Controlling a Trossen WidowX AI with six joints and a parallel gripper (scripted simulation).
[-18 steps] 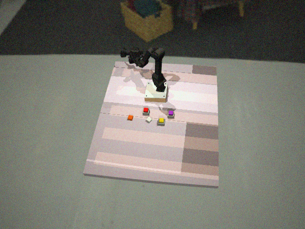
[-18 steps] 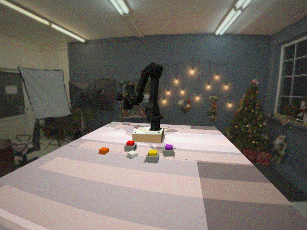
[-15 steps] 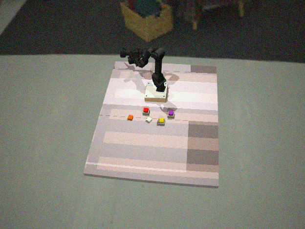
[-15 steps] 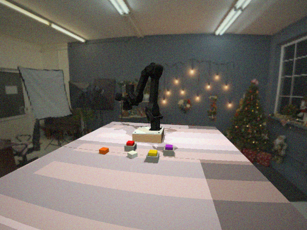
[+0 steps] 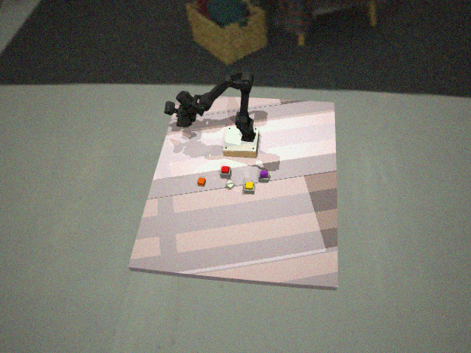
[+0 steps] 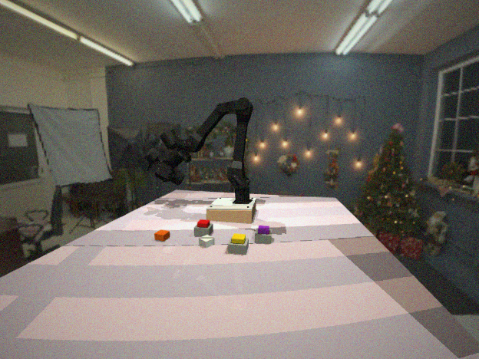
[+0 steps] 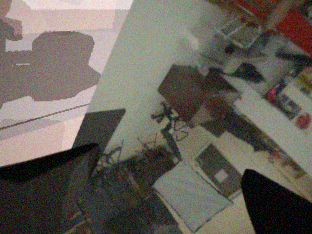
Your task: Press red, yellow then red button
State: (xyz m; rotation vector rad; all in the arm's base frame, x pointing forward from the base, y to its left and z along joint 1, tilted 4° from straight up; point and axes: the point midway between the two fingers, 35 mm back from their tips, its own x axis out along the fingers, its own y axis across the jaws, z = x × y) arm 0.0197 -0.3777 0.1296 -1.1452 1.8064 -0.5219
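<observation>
Red button [image 5: 225, 169] sits just in front of the arm's base [image 5: 241, 147], on its grey housing, with the yellow button [image 5: 249, 185] further out from the base and to one side. A white block [image 5: 229, 185] lies between the two buttons, close to both; an orange block [image 5: 201, 181] stands on the red button's other side, and a purple button [image 5: 263, 173] sits near the yellow one.

The gripper [image 5: 170, 108] hangs high beside the base, well away from the red button, over the board's edge. Its jaws stand wide apart and hold nothing.

Nothing looks pressed yet. Wide jaws are the main risk: coming down on the red button, one finger could clip the white block. Travelling from red to yellow at low height could sweep that block too. An off-centre push could slip off the cap, and drifting past yellow could hit purple.
</observation>
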